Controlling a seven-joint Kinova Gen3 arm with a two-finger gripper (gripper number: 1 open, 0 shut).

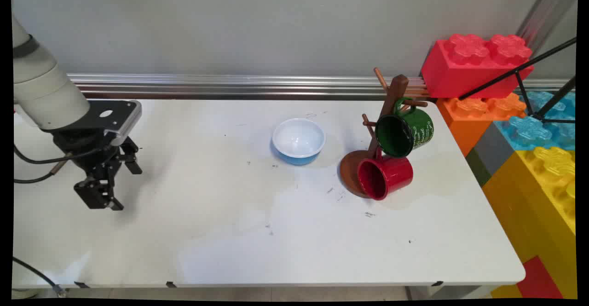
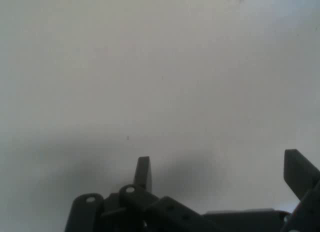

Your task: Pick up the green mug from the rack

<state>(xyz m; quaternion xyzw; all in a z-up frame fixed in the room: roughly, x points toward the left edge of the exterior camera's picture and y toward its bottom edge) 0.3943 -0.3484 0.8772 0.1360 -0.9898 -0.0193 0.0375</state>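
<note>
Claw [image 1: 108,191] hangs at the left of the main view, just above the bare white tabletop [image 1: 221,232], its two black fingers apart and holding nothing. The white arm [image 1: 43,92] comes in from the upper left of the frame and bends down, so that the claw points toward the tabletop with a slight tilt toward the lower right; black cables loop off to the left edge.

Nothing lies close to the claw. Nearest, though well apart, is a blue bowl [image 1: 298,141] with a white inside, standing upright near the middle of the frame. Right of the bowl stands a wooden mug tree [image 1: 391,108] on a round brown base. A green mug [image 1: 405,132] hangs from one of its pegs, mouth turned to the lower left. A red mug [image 1: 384,177] lies lower down against the base, its mouth also turned to the lower left; whether it hangs from a peg or rests on the base cannot be told. At the right edge, large toy blocks [image 1: 478,64] in red, orange, blue and yellow are stacked beside the tabletop.

In the hand view the claw [image 2: 220,177] rises from the bottom edge with one fingertip [image 2: 143,172] left of centre and the other at the far right, a wide gap between them, over plain white tabletop [image 2: 150,67] and the claw's own soft shadow. Bowl, mugs and blocks appear only in the main view.
</note>
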